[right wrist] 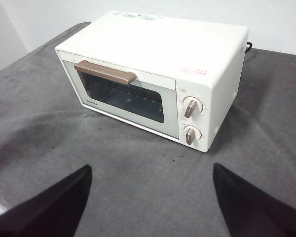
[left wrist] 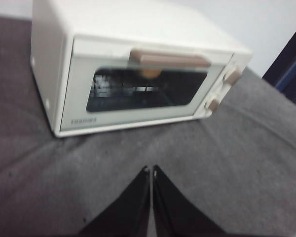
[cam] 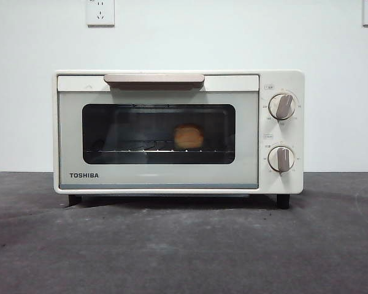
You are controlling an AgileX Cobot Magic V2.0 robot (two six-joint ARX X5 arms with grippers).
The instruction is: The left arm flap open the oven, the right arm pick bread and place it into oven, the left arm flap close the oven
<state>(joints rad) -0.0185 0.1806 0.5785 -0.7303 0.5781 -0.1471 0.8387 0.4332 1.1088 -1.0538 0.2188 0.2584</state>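
The oven (cam: 172, 177) has a smooth, cream, faintly glossy shell, with a dark glassy window (cam: 110, 128) and thin metal wire rack (cam: 129, 149). The bench (cam: 184, 251) wears matt, rough grey cloth. The bread (cam: 189, 136) looks dull, lumpy.

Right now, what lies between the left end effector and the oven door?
Only bare grey tabletop, as the left wrist view shows. The left end effector, jaws shut, sits back from the closed oven, with the bread inside.
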